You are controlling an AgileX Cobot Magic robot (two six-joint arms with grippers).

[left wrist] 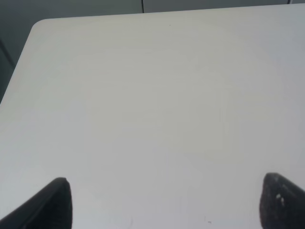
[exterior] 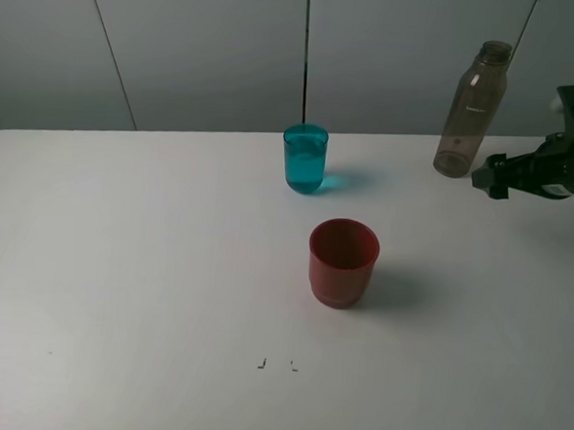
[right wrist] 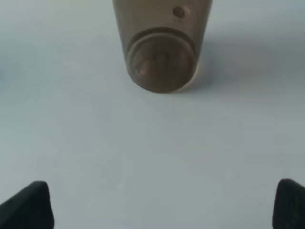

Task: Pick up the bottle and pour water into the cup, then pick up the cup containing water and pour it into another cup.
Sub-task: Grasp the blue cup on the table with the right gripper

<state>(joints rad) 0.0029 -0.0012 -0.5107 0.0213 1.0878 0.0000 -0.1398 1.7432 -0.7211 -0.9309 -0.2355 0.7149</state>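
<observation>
Fingers (right wrist: 28, 205) of your right gripper (exterior: 491, 177) spread wide, empty, bottle (exterior: 472, 109) upright just beside at 9 o'clock, left gripper (left wrist: 162, 205) likewise spread, empty

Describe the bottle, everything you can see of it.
The bottle is tall, smoky grey-brown translucent plastic, with a narrow threaded neck, no cap seen, and small white print. It stands upright near the white table's far right edge, touching only the tabletop. The right claw is open beside it, apart.
</observation>
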